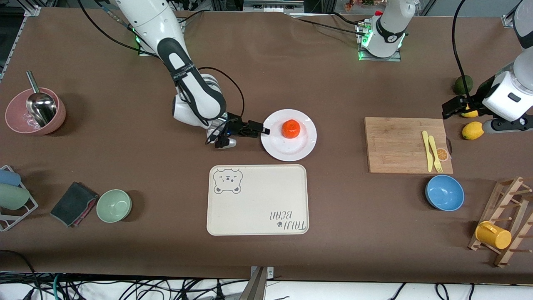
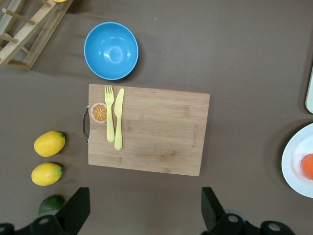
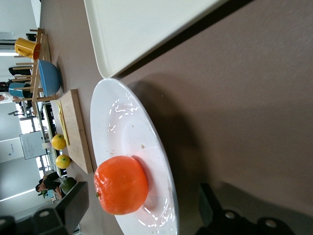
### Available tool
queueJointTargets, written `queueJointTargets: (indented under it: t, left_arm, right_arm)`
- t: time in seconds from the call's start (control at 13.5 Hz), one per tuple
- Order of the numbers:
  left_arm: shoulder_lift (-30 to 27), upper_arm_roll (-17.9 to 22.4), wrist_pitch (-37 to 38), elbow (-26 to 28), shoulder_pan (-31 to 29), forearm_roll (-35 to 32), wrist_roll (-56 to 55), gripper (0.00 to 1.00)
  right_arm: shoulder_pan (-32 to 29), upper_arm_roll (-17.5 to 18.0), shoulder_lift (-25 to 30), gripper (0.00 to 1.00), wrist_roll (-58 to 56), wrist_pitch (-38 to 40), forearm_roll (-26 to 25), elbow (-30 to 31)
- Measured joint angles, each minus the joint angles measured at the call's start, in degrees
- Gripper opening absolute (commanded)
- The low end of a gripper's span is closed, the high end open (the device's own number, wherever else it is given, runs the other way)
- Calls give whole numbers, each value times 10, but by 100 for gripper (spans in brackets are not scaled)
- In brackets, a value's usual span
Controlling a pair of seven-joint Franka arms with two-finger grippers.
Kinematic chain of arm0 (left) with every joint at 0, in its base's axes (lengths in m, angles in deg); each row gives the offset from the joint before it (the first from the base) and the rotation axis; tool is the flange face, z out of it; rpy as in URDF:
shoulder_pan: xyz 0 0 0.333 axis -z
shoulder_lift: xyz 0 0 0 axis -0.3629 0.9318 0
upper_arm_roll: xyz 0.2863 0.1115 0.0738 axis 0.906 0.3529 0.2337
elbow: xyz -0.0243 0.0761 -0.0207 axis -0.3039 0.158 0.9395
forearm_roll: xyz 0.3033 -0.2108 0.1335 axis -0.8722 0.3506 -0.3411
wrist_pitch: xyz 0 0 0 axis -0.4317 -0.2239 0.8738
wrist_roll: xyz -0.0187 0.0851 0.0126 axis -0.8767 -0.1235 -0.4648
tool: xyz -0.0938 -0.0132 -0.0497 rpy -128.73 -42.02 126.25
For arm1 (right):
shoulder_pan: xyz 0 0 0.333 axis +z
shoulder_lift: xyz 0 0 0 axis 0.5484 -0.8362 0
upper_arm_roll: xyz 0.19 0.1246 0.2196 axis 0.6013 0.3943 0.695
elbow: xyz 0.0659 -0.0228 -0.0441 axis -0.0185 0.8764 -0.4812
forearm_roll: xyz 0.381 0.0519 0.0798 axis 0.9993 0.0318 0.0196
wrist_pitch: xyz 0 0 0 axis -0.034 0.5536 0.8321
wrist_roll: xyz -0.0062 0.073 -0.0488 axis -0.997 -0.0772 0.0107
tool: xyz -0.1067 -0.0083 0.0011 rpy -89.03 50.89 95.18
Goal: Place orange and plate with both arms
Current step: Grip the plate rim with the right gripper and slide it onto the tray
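Right pincer (image 1: 263,131) low at the rim of the white plate (image 1: 306,146), on the side toward the right arm's end of the tabletop (image 1: 333,83); fingers spread wide, gripping nothing. Orange (image 1: 291,128) resting on the plate, slightly off centre, apart from the pincer tips. Left pincer (image 1: 452,109) raised over the lemons (image 1: 472,130) and a dark green fruit (image 1: 463,85) at the left arm's end, fingers fully apart, empty, arm waiting. Brown tabletop throughout; cables along the edge nearest the front camera. Pink bowl (image 1: 16,121) holding a metal scoop (image 1: 40,106); green bowl (image 1: 114,205) empty; cream bear tray (image 1: 258,200) bare, nearer the front camera than the plate; bamboo cutting board (image 1: 399,146) bearing a yellow knife (image 1: 426,150) and fork (image 1: 435,153); blue bowl (image 1: 444,192) empty.
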State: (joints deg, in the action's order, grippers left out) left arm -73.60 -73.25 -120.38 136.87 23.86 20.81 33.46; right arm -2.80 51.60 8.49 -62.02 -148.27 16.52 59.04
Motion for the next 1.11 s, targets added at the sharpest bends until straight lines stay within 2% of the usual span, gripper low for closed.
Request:
queueJointTargets:
  t: [0.07, 0.37, 0.59, 1.11]
  left_arm:
    - [1, 1, 1, -1, 0, 0, 0, 100]
    - [1, 8, 2, -2, -5, 0, 0, 100]
    - [1, 11, 2, -4, -6, 0, -1, 100]
    - [1, 6, 2, -18, -5, 0, -2, 100]
  right_arm:
    - [4, 0, -7, 57, -13, -2, 7, -6]
    - [6, -1, -30, 9, -36, -4, 10, -20]
    - [6, -1, -39, 0, -47, -4, 10, -27]
    - [1, -11, -36, 0, -51, -2, -2, -62]
